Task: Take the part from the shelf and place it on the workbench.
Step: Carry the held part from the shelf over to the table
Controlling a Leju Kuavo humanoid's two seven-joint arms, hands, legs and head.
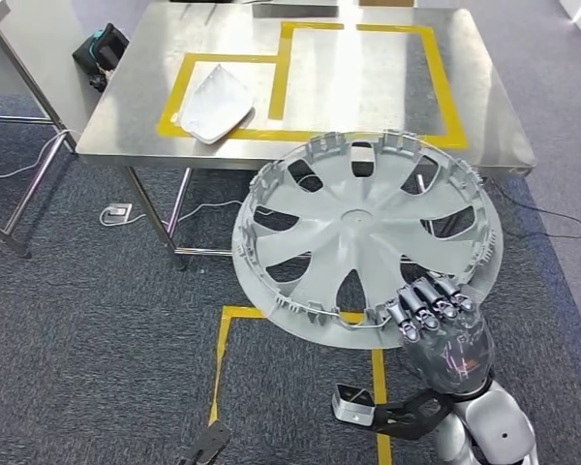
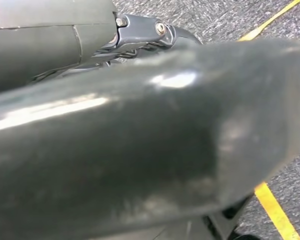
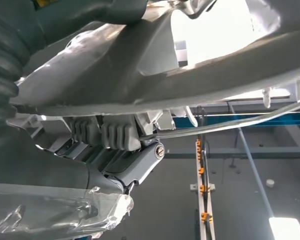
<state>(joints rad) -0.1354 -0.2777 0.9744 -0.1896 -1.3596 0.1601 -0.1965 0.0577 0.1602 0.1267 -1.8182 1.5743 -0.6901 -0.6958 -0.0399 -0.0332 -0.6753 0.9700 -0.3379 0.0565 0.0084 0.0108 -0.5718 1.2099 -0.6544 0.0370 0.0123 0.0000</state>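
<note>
Right robot hand (image 1: 438, 315) pinches wheel cover (image 1: 364, 228) at its 5 o'clock rim | risk: one-edge hold tips, slips short of surface (image 1: 346, 77) | left robot hand: cannot tell.

- The right arm (image 1: 485, 426) is seen in the head view, brought in from the lower right corner, silver at the forearm, with a dark wrist bracket beside it.
- The right hand (image 1: 438, 325) is raised palm-down, its dark fingers (image 1: 426, 300) curled over the near rim of the wheel cover (image 1: 360, 228), which is held roughly flat and slightly tilted.
- In the right wrist view the grey fingers (image 3: 114, 132) are pressed against the rim of the cover from above, with the ribbed cover of the hand at the picture's edge.
- The left hand cannot be made out in the left wrist view; dark body parts are shown close and blurred.
</note>
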